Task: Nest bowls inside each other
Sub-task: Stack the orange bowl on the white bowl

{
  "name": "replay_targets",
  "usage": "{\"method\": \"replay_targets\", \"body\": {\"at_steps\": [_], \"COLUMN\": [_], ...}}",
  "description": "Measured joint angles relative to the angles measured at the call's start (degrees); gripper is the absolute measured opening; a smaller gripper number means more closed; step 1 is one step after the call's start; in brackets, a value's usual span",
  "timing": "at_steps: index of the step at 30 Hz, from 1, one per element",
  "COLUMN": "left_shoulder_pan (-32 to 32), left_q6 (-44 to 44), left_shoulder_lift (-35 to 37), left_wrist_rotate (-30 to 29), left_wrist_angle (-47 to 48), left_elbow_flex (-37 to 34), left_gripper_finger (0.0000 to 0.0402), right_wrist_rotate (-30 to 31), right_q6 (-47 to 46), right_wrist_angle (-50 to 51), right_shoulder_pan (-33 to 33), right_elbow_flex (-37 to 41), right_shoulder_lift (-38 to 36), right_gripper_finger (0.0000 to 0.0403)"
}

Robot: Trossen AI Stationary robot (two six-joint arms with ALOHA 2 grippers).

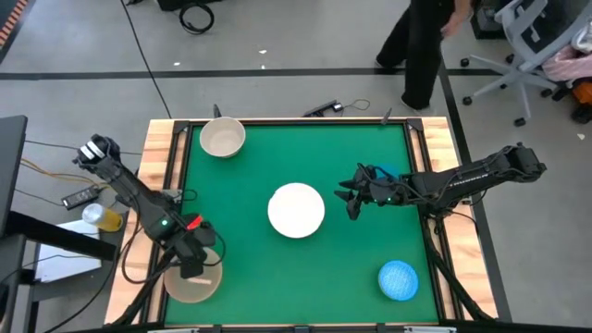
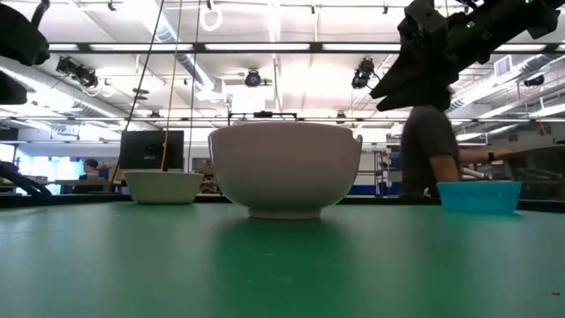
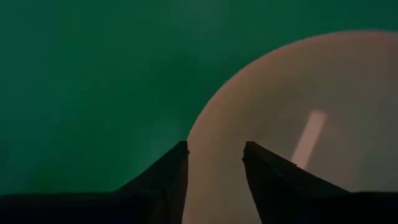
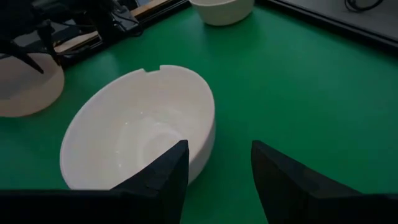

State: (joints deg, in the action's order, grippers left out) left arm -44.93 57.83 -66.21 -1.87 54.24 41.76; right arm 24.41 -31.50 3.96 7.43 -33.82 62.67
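A large white bowl (image 1: 296, 210) (image 4: 137, 137) stands upright on its base at the middle of the green table. A cream bowl (image 1: 223, 139) (image 2: 163, 185) sits at the far left and a speckled blue bowl (image 1: 399, 279) (image 2: 478, 194) at the near right. The tan-orange bowl (image 1: 192, 280) (image 3: 298, 124) sits at the near left. My left gripper (image 1: 199, 264) (image 3: 214, 152) hangs open above its rim, pointing down, one finger over the bowl's inside and one outside. My right gripper (image 1: 350, 196) (image 4: 217, 149) is open in the air, just right of the white bowl.
Wooden rails (image 1: 165, 157) border the green table on the left and right. A person (image 1: 421, 46) stands on the floor beyond the far edge. Open green surface lies between the white bowl and the near edge.
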Motion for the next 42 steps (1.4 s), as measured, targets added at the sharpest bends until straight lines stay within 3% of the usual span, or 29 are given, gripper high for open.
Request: {"method": "replay_targets", "body": {"at_steps": [10, 17, 21, 24, 27, 33, 42], "left_shoulder_pan": [1.5, 2.9, 3.4, 4.2, 6.5, 13.8, 23.9], "left_q6": [3.4, 4.4, 2.4, -1.4, -4.6, -11.3, -20.2], "left_shoulder_lift": [-0.5, -0.7, -2.4, -4.3, -5.5, -5.8, -5.8], "left_wrist_rotate": [-0.4, -3.7, -4.1, -5.1, -7.9, -13.2, -20.7], "left_wrist_angle": [8.5, 8.6, 7.8, 5.1, 1.0, -1.2, 8.1], "left_elbow_flex": [0.0, 0.0, 0.0, 0.0, 0.1, 2.6, 15.2], "left_gripper_finger": [0.016, 0.0155, 0.0114, 0.0053, 0.0013, 0.0012, 0.0011], "right_wrist_rotate": [0.0, 0.0, -1.2, -1.6, -1.5, -1.9, -3.0], "right_q6": [1.3, 1.3, 1.3, 0.8, -0.9, -2.0, 0.8], "right_wrist_angle": [0.0, -0.1, -0.1, -0.1, -0.7, -6.3, -6.3], "right_shoulder_pan": [-1.4, -1.5, -1.5, -1.5, -1.5, -1.5, -1.6], "right_elbow_flex": [0.0, 0.0, 0.0, 0.0, 0.0, 0.0, -5.3], "right_shoulder_lift": [0.0, 0.0, 0.0, 0.0, 0.0, 4.7, 14.1], "right_gripper_finger": [0.0178, 0.0178, 0.0178, 0.0177, 0.0177, 0.0166, 0.0162]}}
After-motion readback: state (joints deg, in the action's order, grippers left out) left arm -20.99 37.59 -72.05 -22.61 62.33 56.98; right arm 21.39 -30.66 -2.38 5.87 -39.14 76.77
